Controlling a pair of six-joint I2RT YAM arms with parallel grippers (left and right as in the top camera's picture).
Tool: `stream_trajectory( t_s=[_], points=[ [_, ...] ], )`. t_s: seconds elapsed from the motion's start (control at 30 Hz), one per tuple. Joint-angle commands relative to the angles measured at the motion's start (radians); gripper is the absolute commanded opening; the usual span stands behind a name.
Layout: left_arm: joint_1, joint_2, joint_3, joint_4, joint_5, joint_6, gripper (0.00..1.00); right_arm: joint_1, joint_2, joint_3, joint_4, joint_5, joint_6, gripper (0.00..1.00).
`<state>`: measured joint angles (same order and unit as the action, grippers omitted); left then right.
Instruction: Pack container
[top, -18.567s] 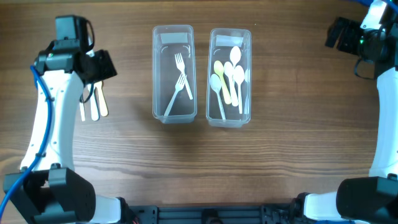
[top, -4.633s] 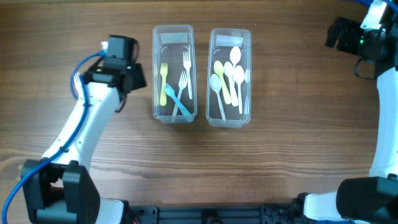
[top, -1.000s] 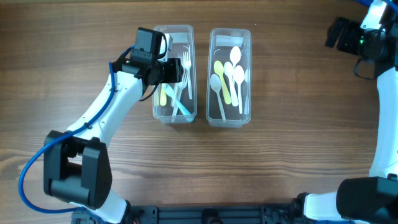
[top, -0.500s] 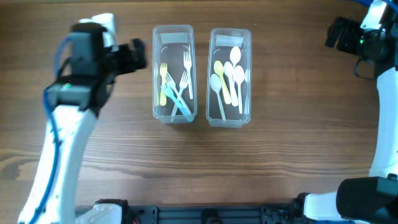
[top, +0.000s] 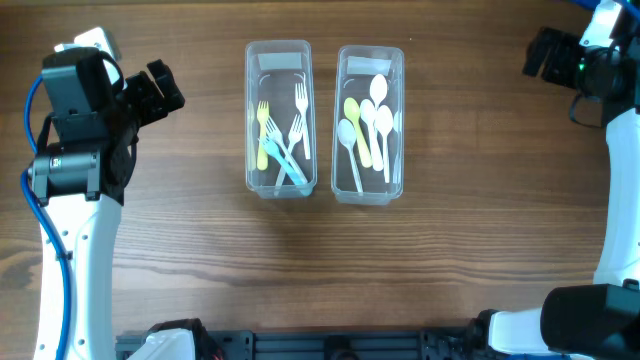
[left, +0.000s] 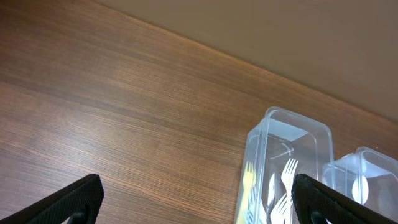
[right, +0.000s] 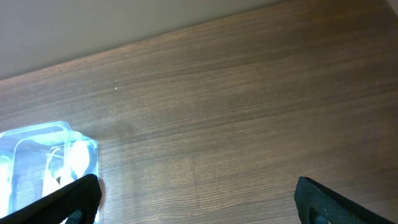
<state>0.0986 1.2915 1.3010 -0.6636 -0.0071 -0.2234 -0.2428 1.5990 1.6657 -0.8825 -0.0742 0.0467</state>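
Two clear plastic containers stand side by side mid-table. The left container (top: 252, 120) holds several forks (top: 280, 135), white, yellow and blue. The right container (top: 399, 120) holds several spoons (top: 368, 125), white, yellow and pale blue. My left gripper (top: 158, 88) is open and empty, raised at the far left, well apart from the containers. In the left wrist view the left container (left: 258, 155) is at the lower right, the gripper (left: 199, 208) over bare wood. My right gripper (top: 535, 55) is open and empty at the far right; its wrist view shows the right container's corner (right: 74, 140).
The wooden table (top: 470, 260) runs to a plain wall at the back, seen in both wrist views. No loose cutlery lies on the table outside the containers.
My left arm pulled back from over the left container to the far left and rose. The forks stay in the container. The right arm has not moved.
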Motion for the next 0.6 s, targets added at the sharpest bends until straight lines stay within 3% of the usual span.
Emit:
stream_trajectory(
  t_s=[0.0,0.43,0.57],
  points=[
    [0.006,-0.001,0.011,0.0,-0.01,-0.002,1.0,0.003,0.005,0.001,0.003,-0.004,-0.01,1.0],
    [0.006,-0.001,0.011,0.0,-0.01,-0.002,1.0,0.003,0.005,-0.003,0.003,-0.004,-0.01,1.0],
    [0.006,-0.001,0.011,0.0,-0.01,-0.002,1.0,0.014,-0.087,-0.005,0.003,-0.003,-0.011,1.0]
  ],
)
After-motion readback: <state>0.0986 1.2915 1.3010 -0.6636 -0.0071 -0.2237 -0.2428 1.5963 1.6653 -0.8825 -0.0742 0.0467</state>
